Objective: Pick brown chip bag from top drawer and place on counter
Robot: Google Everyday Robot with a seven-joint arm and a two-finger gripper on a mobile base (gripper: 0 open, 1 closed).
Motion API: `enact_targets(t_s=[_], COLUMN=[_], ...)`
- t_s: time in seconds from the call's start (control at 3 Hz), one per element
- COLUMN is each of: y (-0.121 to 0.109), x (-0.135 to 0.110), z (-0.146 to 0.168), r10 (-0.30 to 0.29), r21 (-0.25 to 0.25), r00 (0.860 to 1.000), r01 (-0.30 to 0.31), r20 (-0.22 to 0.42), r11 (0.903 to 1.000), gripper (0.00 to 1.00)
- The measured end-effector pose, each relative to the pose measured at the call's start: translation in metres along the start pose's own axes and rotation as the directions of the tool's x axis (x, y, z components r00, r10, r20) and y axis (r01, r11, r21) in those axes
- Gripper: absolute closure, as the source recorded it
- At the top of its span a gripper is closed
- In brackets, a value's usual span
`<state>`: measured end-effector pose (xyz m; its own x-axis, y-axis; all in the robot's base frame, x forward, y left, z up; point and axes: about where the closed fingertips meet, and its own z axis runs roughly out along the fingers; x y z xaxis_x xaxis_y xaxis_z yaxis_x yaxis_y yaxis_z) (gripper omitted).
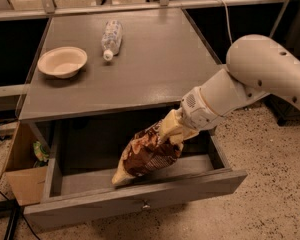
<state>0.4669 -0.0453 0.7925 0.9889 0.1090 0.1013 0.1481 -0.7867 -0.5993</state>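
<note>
The brown chip bag (147, 154) hangs tilted over the open top drawer (135, 201), its lower tan end near the drawer's front. My gripper (172, 129) is shut on the bag's upper end and holds it lifted off the drawer floor, just below the front edge of the counter (155, 64). My white arm reaches in from the right. The drawer's small metal knob (146, 204) shows at the middle of its front.
A pale bowl (62, 61) sits at the counter's left. A clear plastic bottle (111, 38) lies at the back middle. A small green packet (40, 151) sits in a cardboard box (21, 176) left of the drawer. A metal rail runs behind the counter.
</note>
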Motion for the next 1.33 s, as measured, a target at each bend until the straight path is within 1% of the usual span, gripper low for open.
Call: enact_targets(t_s=[0.33,0.67,1.0,1.33], y=[-0.018,-0.040,-0.068,-0.098], x=[0.002,0.005,0.010,0.013], z=[-0.027,-0.056,-0.091,-0.133], r10=[-0.009,-0.027,-0.051,-0.051], r21=[-0.029,-0.070,-0.122,-0.169], r00=[0.999,0.997,0.991,0.986], r01=[0.008,0.022,0.036,0.024], r20=[-0.034,-0.074,-0.123,-0.160], r11=[0.9995,0.9973,0.9919,0.9853], gripper=[1.00,1.00,1.00,1.00])
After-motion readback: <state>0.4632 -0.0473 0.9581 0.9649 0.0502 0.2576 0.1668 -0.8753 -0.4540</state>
